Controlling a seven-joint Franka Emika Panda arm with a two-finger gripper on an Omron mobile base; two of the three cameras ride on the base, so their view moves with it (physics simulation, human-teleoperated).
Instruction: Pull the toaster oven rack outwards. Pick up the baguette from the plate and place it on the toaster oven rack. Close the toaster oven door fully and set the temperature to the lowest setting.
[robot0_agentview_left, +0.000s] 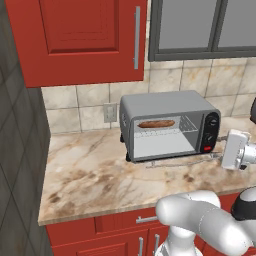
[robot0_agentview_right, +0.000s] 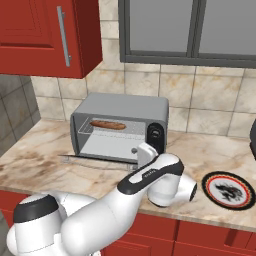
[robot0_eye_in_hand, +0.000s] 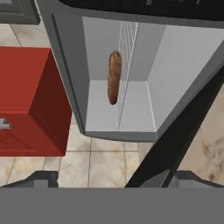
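The baguette (robot0_eye_in_hand: 114, 77) lies on the toaster oven rack (robot0_eye_in_hand: 125, 65), well beyond the wide jaws.

baguette (robot0_agentview_left: 156, 123) on rack (robot0_agentview_left: 167, 126) inside toaster oven (robot0_agentview_left: 167, 105); door (robot0_agentview_left: 175, 161) lying open in front; plate (robot0_agentview_right: 228, 190) on counter (robot0_agentview_left: 85, 175), right of oven.

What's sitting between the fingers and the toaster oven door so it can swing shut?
Nothing visible. The toaster oven door lies folded down flat in front of the toaster oven, with the open gripper right at its edge. The baguette rests on the toaster oven rack, inside the cavity, clear of the door's swing.
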